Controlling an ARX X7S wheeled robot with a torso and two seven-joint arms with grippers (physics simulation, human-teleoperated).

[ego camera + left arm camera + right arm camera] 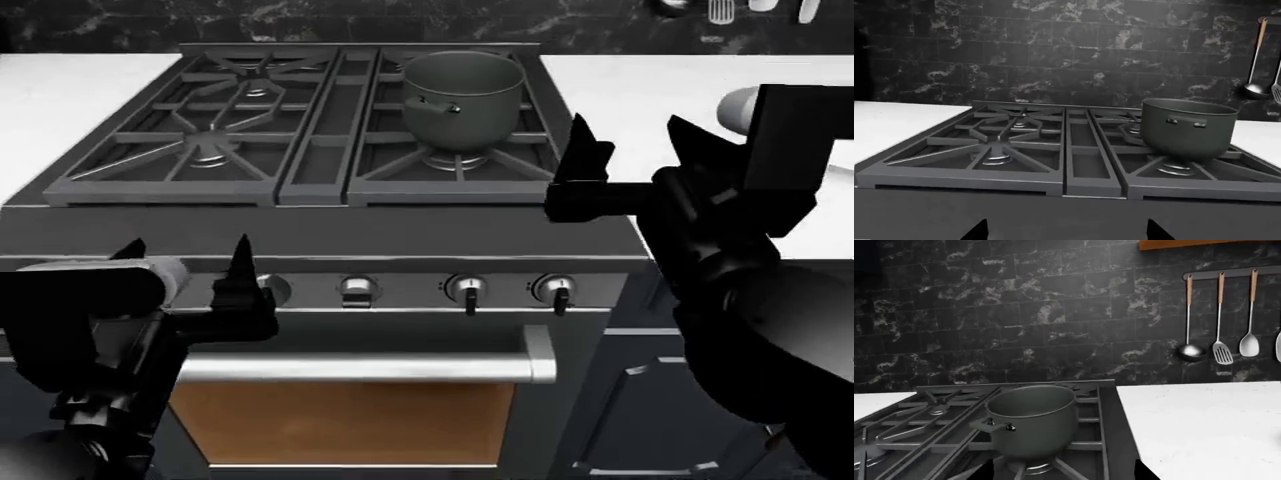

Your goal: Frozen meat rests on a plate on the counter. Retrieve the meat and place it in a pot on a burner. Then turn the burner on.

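The dark grey pot (pixel 461 98) stands upright on the stove's right grates, over a ringed burner (pixel 451 158). It also shows in the left wrist view (pixel 1187 127) and the right wrist view (pixel 1033 419); I cannot see its bottom. My left gripper (pixel 187 262) is open and empty, low in front of the stove's control panel. My right gripper (pixel 630 140) is open and empty, raised at the stove's front right corner over the white counter (pixel 627 85). The frozen meat is out of view. A pale rounded rim (pixel 737 108), perhaps the plate, peeks from behind my right arm.
Several knobs (pixel 466 290) line the stove front above the oven door handle (pixel 400 368). The left grates (pixel 214 110) hold nothing. A ladle, a spatula and spoons (pixel 1217 315) hang on a rail against the black tiled wall. Navy cabinets (pixel 627 400) stand beside the oven.
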